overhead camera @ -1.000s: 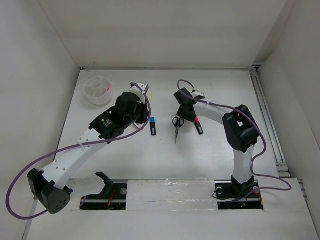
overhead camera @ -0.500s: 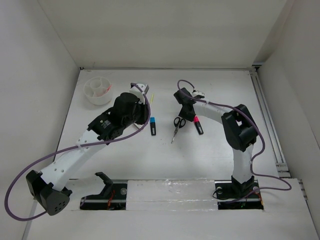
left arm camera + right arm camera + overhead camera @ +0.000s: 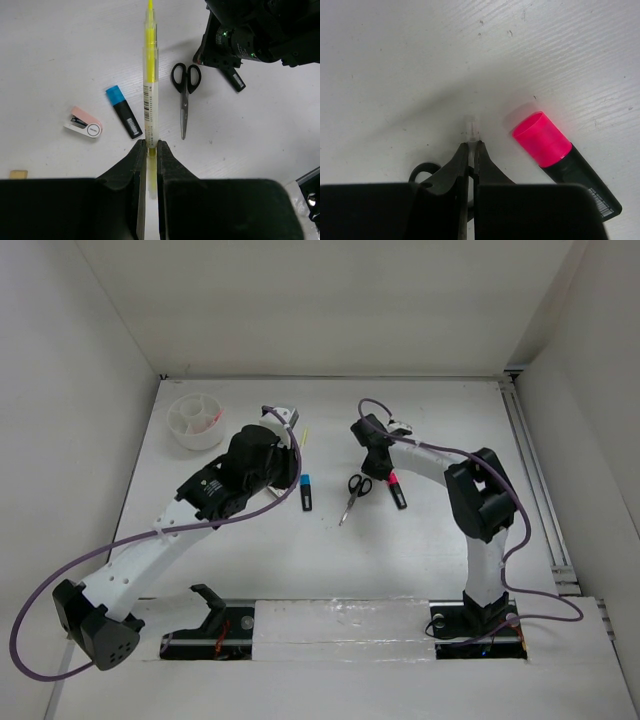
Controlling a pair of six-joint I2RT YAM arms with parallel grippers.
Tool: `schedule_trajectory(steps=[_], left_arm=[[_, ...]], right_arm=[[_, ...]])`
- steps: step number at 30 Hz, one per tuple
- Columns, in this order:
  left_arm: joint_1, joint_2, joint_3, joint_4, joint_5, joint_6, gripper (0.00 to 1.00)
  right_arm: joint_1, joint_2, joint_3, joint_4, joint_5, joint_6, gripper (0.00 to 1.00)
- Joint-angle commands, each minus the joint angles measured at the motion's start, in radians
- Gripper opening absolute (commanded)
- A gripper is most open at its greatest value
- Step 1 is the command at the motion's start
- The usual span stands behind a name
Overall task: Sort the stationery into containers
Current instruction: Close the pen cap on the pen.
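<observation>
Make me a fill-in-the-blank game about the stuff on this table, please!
1. The left gripper is shut on a long ____ pen.
2. The marker beside the pink-and-white piece has a ____ cap.
3. The other marker, near the right gripper, has a ____ cap.
4. The scissors have ____ handles.
Missing words: yellow, blue, pink, black.

The stick [image 3: 150, 75] is yellow, scissors [image 3: 185, 102] black, cup [image 3: 195, 442] white — blue-capped marker [image 3: 124, 112] and pink-capped marker [image 3: 555, 150] black-bodied.
</observation>
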Motion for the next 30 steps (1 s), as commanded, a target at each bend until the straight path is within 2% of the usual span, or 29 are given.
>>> schedule_trajectory(steps=[1,5,7,9,10,16,20,21,24,30], left_arm=[[0.002,-0.004,-0.008,0.034,0.012,0.012,0.0],[0.002,-0.004,-0.019,0.034,0.078,0.021,0.0],[0.002,-0.004,-0.033,0.045,0.144,0.021,0.0],[0.002,-0.004,-0.042,0.054,0.204,0.031,0.0],[0.002,-0.004,-0.054,0.054,0.273,0.031,0.0],[0.002,-0.023,-0.09,0.12,0.472,-0.008,0.0],[0.002,-0.044,-0.134,0.22,0.589,-0.052,0.0],[0.002,-0.056,-0.143,0.241,0.641,-0.063,0.0],[0.002,-0.067,-0.169,0.309,0.702,-0.089,0.0],[0.002,-0.077,-0.182,0.356,0.73,-0.1,0.0]], right_arm=[[-0.017,0.004,-0.017,0.032,-0.01,-0.023,0.0],[-0.017,-0.107,-0.038,0.071,0.001,-0.051,0.0],[-0.017,-0.215,-0.087,0.136,0.001,-0.066,0.0],[-0.017,-0.333,-0.154,0.211,-0.054,-0.086,0.0],[-0.017,-0.369,-0.172,0.279,-0.076,-0.098,0.0],[-0.008,-0.57,-0.274,0.501,-0.298,-0.082,0.0],[0.012,-0.683,-0.388,0.724,-0.407,-0.023,0.0],[0.012,-0.705,-0.414,0.832,-0.43,-0.012,0.0],[0.012,-0.78,-0.508,1.013,-0.481,0.009,0.0],[0.012,-0.852,-0.558,1.091,-0.535,0.047,0.0]])
